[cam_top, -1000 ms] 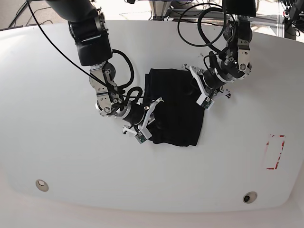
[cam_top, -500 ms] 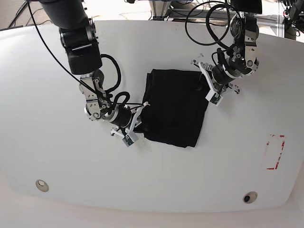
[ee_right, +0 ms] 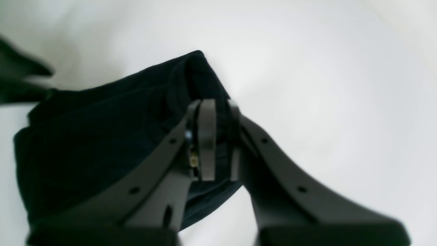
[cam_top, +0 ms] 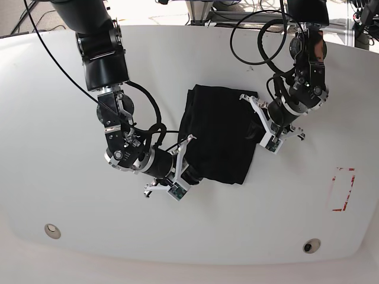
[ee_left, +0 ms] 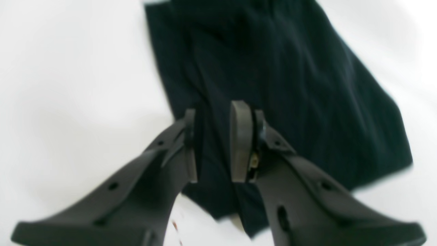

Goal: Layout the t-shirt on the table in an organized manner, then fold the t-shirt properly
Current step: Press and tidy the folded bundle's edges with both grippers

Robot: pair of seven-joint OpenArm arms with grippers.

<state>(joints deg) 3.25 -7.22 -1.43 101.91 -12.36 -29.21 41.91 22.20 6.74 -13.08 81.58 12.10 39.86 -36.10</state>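
Black t-shirt [cam_top: 218, 133] lies folded at frame centre on the white bench [cam_top: 59, 118]. Left pincer [ee_left: 212, 143] is spread slightly over its right edge, gripping nothing. Right pincer [ee_right: 218, 140] hovers above its lower-left corner.

Looks like a robotics lab: glossy white worktop [cam_top: 71, 201] marked with red tape [cam_top: 343, 189] well right of the left end effector [cam_top: 256, 116], black cables [cam_top: 249, 35] looping behind it.

Black arms [cam_top: 100, 56], looping black cables [cam_top: 251, 35]
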